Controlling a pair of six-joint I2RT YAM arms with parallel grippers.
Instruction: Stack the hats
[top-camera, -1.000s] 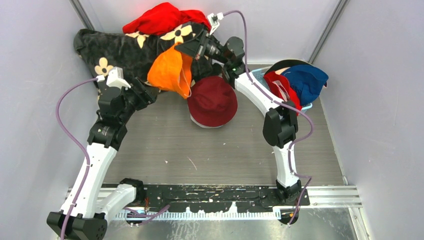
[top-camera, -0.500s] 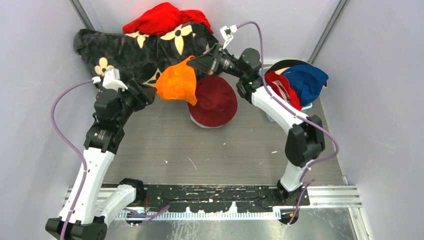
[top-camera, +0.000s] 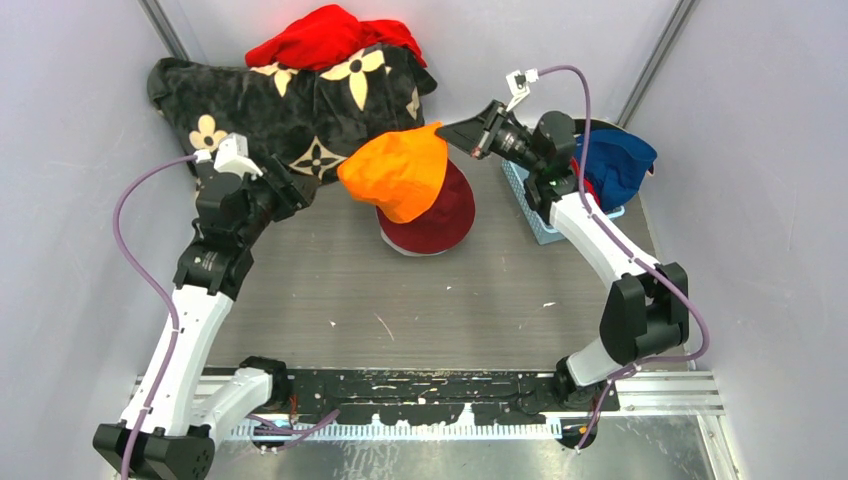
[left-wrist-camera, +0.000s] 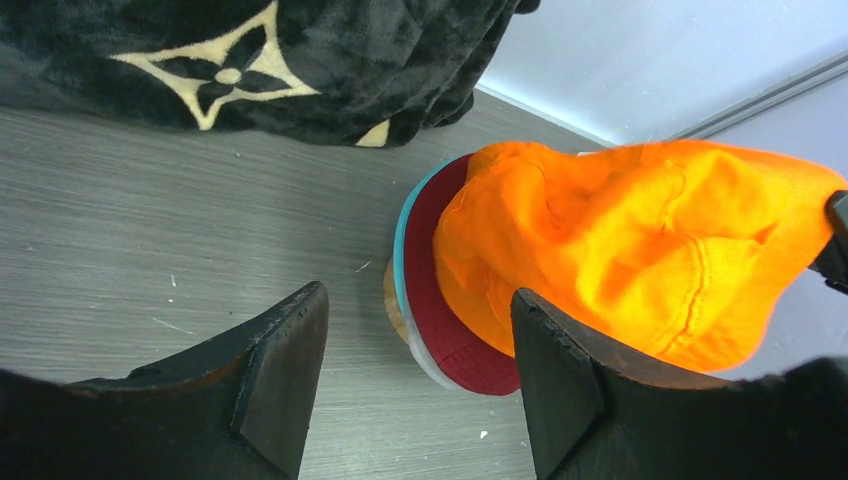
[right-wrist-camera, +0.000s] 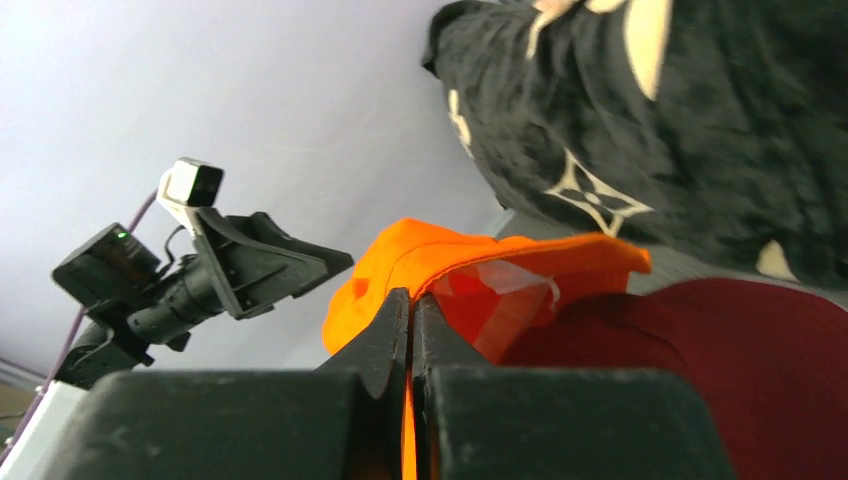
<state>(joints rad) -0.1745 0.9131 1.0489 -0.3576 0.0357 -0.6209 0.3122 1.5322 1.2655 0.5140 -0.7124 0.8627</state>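
My right gripper (top-camera: 449, 131) is shut on the brim of the orange hat (top-camera: 400, 172) and holds it in the air, over the back left part of the maroon hat (top-camera: 440, 225). In the right wrist view the closed fingertips (right-wrist-camera: 412, 300) pinch the orange brim (right-wrist-camera: 430, 255) above the maroon crown (right-wrist-camera: 700, 350). The maroon hat (left-wrist-camera: 460, 345) tops a stack with a teal brim (left-wrist-camera: 402, 250) and a grey brim under it. My left gripper (top-camera: 300, 185) is open and empty, high over the table left of the stack (left-wrist-camera: 415, 390). A royal blue hat (top-camera: 612, 165) lies at the right.
The black blanket with cream flower marks (top-camera: 270, 100) and the bright red cloth heap (top-camera: 325, 35) fill the back left. A light blue basket (top-camera: 530, 215) at the back right holds the blue hat and a red one, partly hidden by my right arm. Walls enclose three sides.
My right arm has swung to the right with the orange hat, from the blanket's edge to above the maroon hat. The left arm has hardly moved.
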